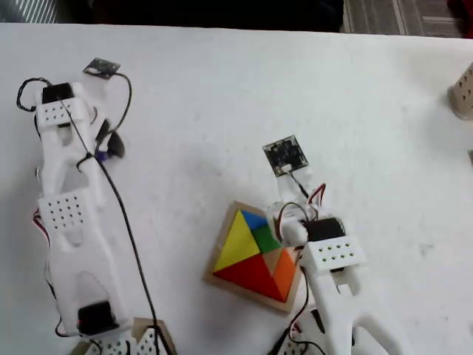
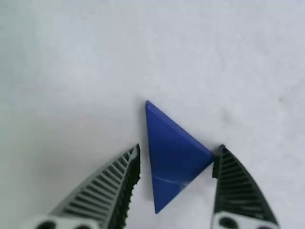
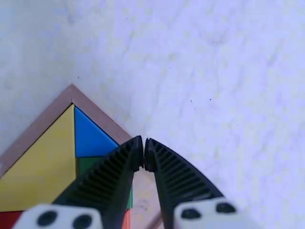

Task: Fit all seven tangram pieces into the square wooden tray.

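**Blue triangle sits between your left fingers, right fingers closed over the tray**

Your left gripper (image 2: 178,152) is down low on the white counter (image 1: 222,111), well apart from the tray. Its fingers are spread around a dark blue triangular piece (image 2: 169,143) lying flat there. One fingertip touches a corner of the piece and the other is just beside its long edge.

Over on your right, the right gripper (image 3: 144,153) has its fingers pressed together on nothing, hovering over the far edge of the square wooden tray (image 3: 47,118). In the tray you've got a large yellow triangle (image 1: 238,240), a small blue triangle (image 1: 255,220), a green piece (image 1: 264,238), a large red triangle (image 1: 251,275) and an orange piece (image 1: 284,268).
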Tool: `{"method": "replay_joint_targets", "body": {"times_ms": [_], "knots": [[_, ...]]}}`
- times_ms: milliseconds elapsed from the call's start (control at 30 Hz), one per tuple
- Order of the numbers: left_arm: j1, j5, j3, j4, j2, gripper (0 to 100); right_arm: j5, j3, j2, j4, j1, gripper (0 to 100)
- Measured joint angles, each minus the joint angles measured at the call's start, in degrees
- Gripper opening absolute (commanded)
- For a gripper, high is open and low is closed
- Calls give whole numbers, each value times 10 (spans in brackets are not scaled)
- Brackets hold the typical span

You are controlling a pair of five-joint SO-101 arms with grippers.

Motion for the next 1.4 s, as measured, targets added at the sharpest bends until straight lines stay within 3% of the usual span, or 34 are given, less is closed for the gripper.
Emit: {"method": "replay_joint_targets", "body": {"times_ms": [67, 300, 667, 867, 1167, 1400], "knots": [[3, 0, -31, 26, 14, 114, 0, 0, 0, 0, 3, 18], [15, -1, -102, 107, 45, 113, 0, 0, 0, 0, 3, 18], [24, 0, -105, 121, 47, 112, 0, 0, 0, 0, 3, 18], [31, 70, -102, 127, 42, 112, 0, 0, -5, 0, 19, 18], [119, 127, 131, 133, -113, 112, 0, 0, -5, -3, 26, 18], [205, 149, 339, 133, -292, 112, 0, 0, -5, -4, 79, 18]]}}
